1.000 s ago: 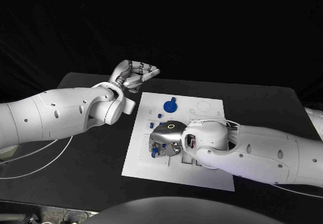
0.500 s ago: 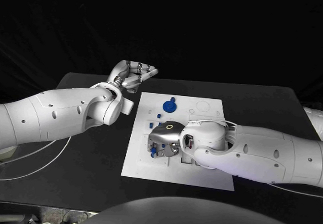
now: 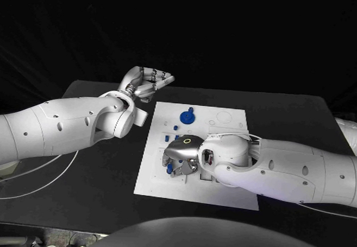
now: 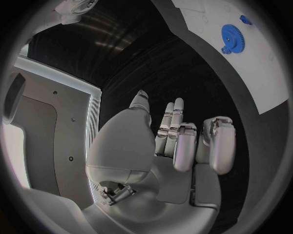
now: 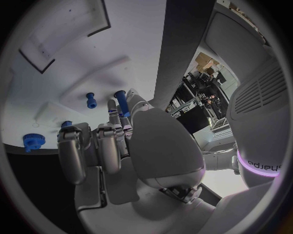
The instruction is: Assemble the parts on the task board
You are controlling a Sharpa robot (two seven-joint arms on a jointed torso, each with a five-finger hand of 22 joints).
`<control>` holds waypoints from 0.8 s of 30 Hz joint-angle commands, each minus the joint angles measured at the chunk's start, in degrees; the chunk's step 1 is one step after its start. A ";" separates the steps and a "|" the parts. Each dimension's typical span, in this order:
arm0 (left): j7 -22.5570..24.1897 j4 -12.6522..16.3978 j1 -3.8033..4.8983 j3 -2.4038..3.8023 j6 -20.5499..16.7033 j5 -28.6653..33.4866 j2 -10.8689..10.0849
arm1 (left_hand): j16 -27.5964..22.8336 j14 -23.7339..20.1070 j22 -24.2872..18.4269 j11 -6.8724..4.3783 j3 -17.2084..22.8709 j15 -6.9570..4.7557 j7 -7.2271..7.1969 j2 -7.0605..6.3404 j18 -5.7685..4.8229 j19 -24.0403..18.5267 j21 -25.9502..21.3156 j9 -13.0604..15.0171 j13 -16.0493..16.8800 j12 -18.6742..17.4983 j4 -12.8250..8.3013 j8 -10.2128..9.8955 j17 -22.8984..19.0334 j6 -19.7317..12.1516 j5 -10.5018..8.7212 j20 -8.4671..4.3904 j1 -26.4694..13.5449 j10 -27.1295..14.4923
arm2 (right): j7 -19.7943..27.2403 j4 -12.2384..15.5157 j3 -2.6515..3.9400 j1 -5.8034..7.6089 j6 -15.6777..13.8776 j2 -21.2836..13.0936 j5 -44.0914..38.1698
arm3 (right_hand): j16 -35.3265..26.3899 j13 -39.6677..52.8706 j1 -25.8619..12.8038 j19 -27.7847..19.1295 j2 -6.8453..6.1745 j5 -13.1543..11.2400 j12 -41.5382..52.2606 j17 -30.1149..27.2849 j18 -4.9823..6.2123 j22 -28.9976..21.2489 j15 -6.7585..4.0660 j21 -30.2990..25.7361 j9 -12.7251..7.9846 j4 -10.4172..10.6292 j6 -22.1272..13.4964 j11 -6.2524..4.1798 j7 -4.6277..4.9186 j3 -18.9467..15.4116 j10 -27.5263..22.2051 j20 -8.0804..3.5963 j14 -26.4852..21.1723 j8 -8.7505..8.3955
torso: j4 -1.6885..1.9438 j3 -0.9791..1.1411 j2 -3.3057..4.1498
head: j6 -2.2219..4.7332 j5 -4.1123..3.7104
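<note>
My right silver many-fingered hand (image 3: pixel 183 153) hung over the near left part of the flat white rectangular task board (image 3: pixel 223 193), fingers bent down toward it. From the head camera a small blue part (image 3: pixel 170 169) showed at the fingertips, but whether I was pinching it I could not tell. My right wrist camera gave more: a small blue cylindrical peg (image 5: pixel 121 103) showed right against one fingertip (image 5: pixel 114 113), a second small blue peg (image 5: pixel 91 100) stood apart on the board, a further blue piece (image 5: pixel 66 124) peeked out behind the knuckles, and a small blue toothed wheel (image 5: pixel 33 141) sat near the board's edge. Farther along the board, the head camera showed a large blue round gear (image 3: pixel 189 117) with tiny blue pieces (image 3: pixel 176 127) just beside it; my left wrist camera caught that same gear (image 4: pixel 236 35) across the dark gap of black table (image 3: pixel 91 175). Beyond the board's far left corner, my left silver hand (image 3: pixel 149 79) hung above the table's far edge, fingers curled in on nothing.
</note>
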 commanded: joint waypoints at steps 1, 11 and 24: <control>0.31 0.11 0.04 0.04 0.58 0.17 0.08 | -0.16 5.18 13.65 0.06 0.10 0.19 0.12 0.53 0.68 2.84 -0.24 -0.07 0.01 -0.14 0.00 -0.39 12.86 -0.27 0.20 0.36 0.07 -0.13 | -0.59 0.22 -0.04 -0.09 0.38 -0.09 -0.62 | 0.23 0.08 -0.21 6.00 -0.44 0.23 -0.07 15.06 -0.82 15.05 0.49 0.26 0.06 0.07 -0.49 0.00 0.11 -0.47 -0.69 0.41 5.87 -0.01 | -0.01 0.03 0.08 | 0.00 -0.08; 0.33 0.08 0.04 0.05 0.66 0.17 0.15 | -0.16 5.18 13.65 0.06 0.10 0.19 0.12 0.53 0.68 2.84 -0.24 -0.07 0.01 -0.14 0.00 -0.39 12.86 -0.27 0.20 0.36 0.07 -0.13 | -0.60 1.35 -0.04 -0.09 -9.74 -1.86 0.73 | 0.23 0.14 -1.71 6.00 -0.54 0.18 0.06 15.06 -0.82 15.05 1.17 0.26 0.10 0.18 -1.75 0.55 0.71 -1.66 -2.35 1.02 5.87 0.04 | -0.12 0.03 0.04 | 0.00 -0.18; 0.21 -0.39 0.04 0.03 0.83 0.17 0.23 | -0.15 5.19 13.65 0.08 0.05 0.20 0.12 0.68 0.68 2.84 -0.24 -0.08 0.01 -0.12 0.00 -0.41 12.87 -0.28 0.26 0.37 0.20 -0.16 | 0.76 8.75 0.03 6.77 -19.15 -13.21 33.50 | 0.23 0.29 -5.16 6.00 -1.44 0.23 0.59 15.06 -0.82 15.05 2.32 0.26 -0.01 2.54 -5.85 1.59 1.97 -4.66 -3.85 2.22 5.87 -0.08 | -0.05 -0.07 0.03 | 0.00 -1.51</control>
